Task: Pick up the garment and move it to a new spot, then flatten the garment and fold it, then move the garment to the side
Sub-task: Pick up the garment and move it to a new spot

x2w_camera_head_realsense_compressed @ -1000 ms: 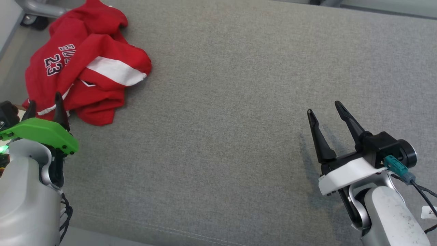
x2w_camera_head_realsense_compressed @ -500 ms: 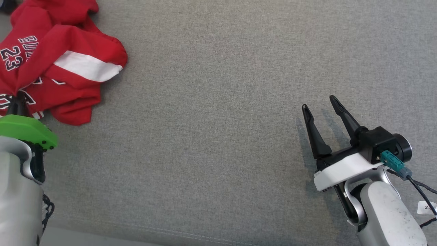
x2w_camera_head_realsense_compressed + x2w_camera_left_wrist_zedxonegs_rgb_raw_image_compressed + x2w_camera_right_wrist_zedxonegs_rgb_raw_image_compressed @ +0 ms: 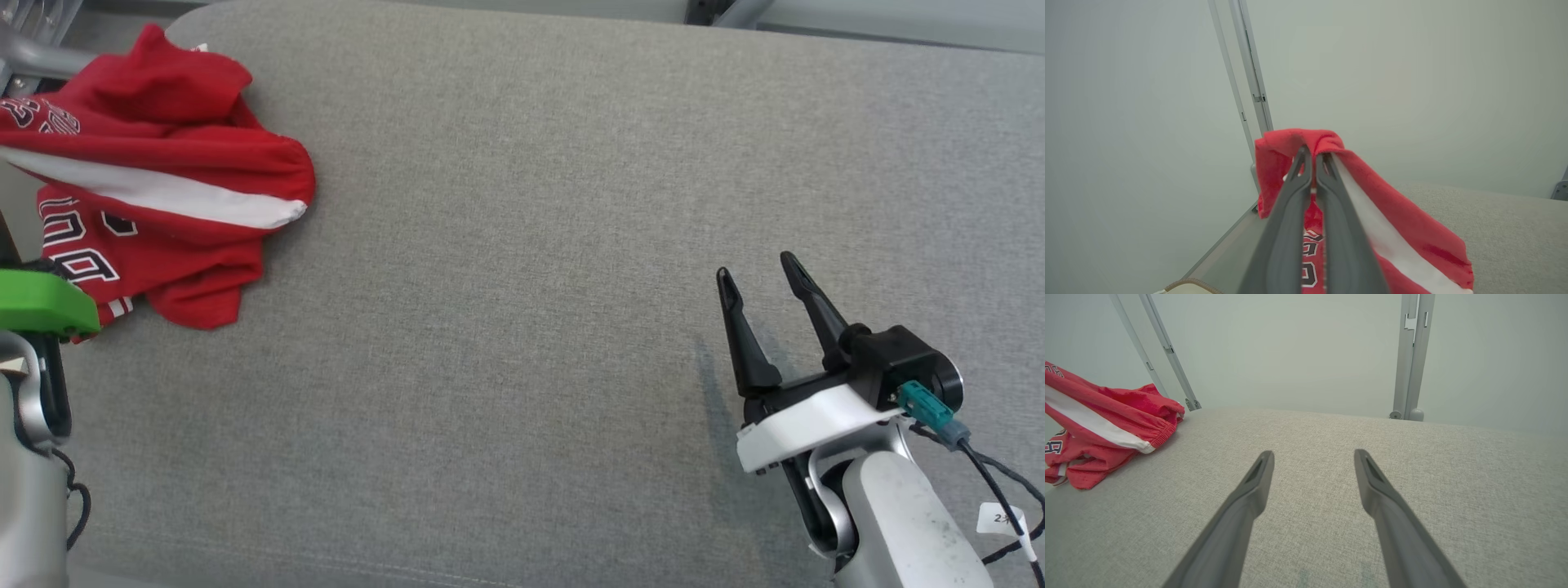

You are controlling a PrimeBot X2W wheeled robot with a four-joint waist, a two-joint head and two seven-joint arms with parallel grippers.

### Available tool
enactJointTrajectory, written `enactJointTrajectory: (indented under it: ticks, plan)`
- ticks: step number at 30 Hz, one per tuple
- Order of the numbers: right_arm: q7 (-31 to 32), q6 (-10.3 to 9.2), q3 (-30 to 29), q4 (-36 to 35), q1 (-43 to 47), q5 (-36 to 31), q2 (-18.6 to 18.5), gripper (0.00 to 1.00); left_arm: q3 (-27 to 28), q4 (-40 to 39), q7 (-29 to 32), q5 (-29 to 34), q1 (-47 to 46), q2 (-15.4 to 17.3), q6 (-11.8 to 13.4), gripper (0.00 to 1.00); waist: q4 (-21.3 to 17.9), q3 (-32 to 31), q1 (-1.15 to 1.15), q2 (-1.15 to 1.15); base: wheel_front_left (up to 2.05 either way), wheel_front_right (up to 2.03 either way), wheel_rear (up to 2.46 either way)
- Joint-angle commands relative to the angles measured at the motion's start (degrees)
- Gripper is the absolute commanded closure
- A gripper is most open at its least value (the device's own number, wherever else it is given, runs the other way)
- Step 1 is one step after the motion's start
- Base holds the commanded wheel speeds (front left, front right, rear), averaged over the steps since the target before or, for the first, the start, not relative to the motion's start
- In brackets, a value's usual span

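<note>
Left gripper (image 3: 1313, 157): fingers pressed together, clamped on a fold of the red garment (image 3: 163, 147). In the left wrist view, centre frame, the cloth drapes over both fingertips and falls to the lower right. The pinched fold sits up off the gray counter (image 3: 522, 245).

Garment is in the upper left of the head view, at the counter's left end. It's crumpled, red with a broad white stripe (image 3: 163, 196) running across it, and black-and-white lettering (image 3: 77, 245) shows below the stripe. Its top corner lies close to the counter's far edge, and the lower part lies bunched on the counter. The left side of the cloth runs out of frame.

The green cover (image 3: 41, 300) of the left wrist is at the left edge of the head view, touching or overlapping the garment's lower edge; can't tell which.

Right gripper (image 3: 755, 271): fingers spread apart, nothing between them. It's in the lower right of the head view, well apart from the garment, fingers pointing up-frame, low over bare counter with its shadow just beside it. There's a teal connector (image 3: 922, 404) on its wrist, and a dark cable with a white tag (image 3: 1000, 517) at the lower right edge.

In the right wrist view the garment is at the left edge and a gray metal post (image 3: 1412, 355) stands upper right behind the counter.
</note>
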Motion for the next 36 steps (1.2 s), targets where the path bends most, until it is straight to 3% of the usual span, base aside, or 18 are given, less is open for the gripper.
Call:
enactJointTrajectory:
  ticks: [1,3,14,18,26,36]
  plan:
    - [-0.6,-0.03,0.2,0.5,1.1,0.4,0.3,0.0,0.5,-3.5,-0.3,0.7,3.2,0.5,0.9,1.0,-2.4,-3.6,0.0,0.0,0.0,0.0,0.0]
    - [-0.7,-0.02,0.3,0.7,1.2,0.6,0.5,0.0,0.9,-6.6,0.1,0.6,5.6,0.6,1.6,1.0,-3.0,-4.3,0.0,0.0,0.0,0.0,0.0]
    - [-1.7,-0.03,-0.9,1.5,4.7,0.7,1.4,0.0,2.6,-40.8,7.9,1.7,30.1,-1.6,10.2,1.0,-9.2,-8.9,0.0,0.0,0.0,0.0,0.0]
    - [-1.8,-0.03,-0.6,0.9,5.1,1.1,1.7,0.0,0.2,-46.5,10.6,3.0,32.1,-1.9,10.6,1.0,-12.4,-9.0,0.0,0.0,0.0,0.0,0.0]
    - [-2.0,-0.03,1.2,0.6,4.5,3.6,2.1,0.0,-9.9,-45.7,13.6,3.0,28.5,-5.1,7.2,1.0,-21.5,-6.7,0.0,0.0,0.0,0.0,0.0]
    - [-2.9,-0.02,2.0,1.8,1.8,7.0,2.3,0.0,-24.5,-31.8,14.6,4.3,15.3,-12.0,-1.5,1.0,-32.6,-0.3,0.0,0.0,0.0,0.0,0.0]
